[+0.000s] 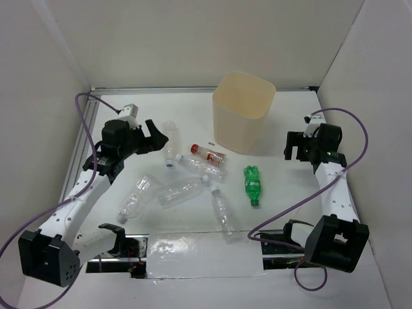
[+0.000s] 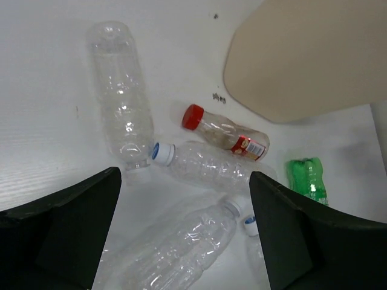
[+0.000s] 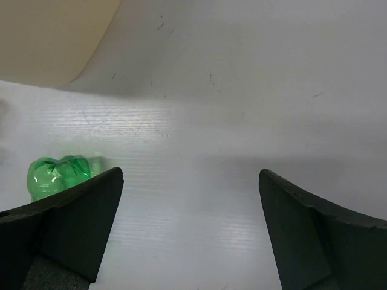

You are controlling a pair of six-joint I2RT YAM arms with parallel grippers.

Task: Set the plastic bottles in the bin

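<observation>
Several plastic bottles lie flat on the white table left of and in front of the bin (image 1: 243, 112), a tall cream container at the back middle. They include a red-capped bottle (image 1: 208, 152) (image 2: 227, 132), a green bottle (image 1: 252, 185) (image 3: 57, 175) and clear bottles (image 1: 182, 192) (image 2: 121, 99). My left gripper (image 1: 154, 137) (image 2: 184, 175) hangs open above the clear bottles, holding nothing. My right gripper (image 1: 297, 147) (image 3: 190, 174) stands open over bare table right of the bin, with the green bottle off to its left.
White walls close in the table on the left, back and right. Another clear bottle (image 1: 223, 210) lies near the front, next to a shiny plastic sheet (image 1: 193, 254) at the near edge between the arm bases. The bin's wall (image 2: 308, 54) fills the upper right of the left wrist view.
</observation>
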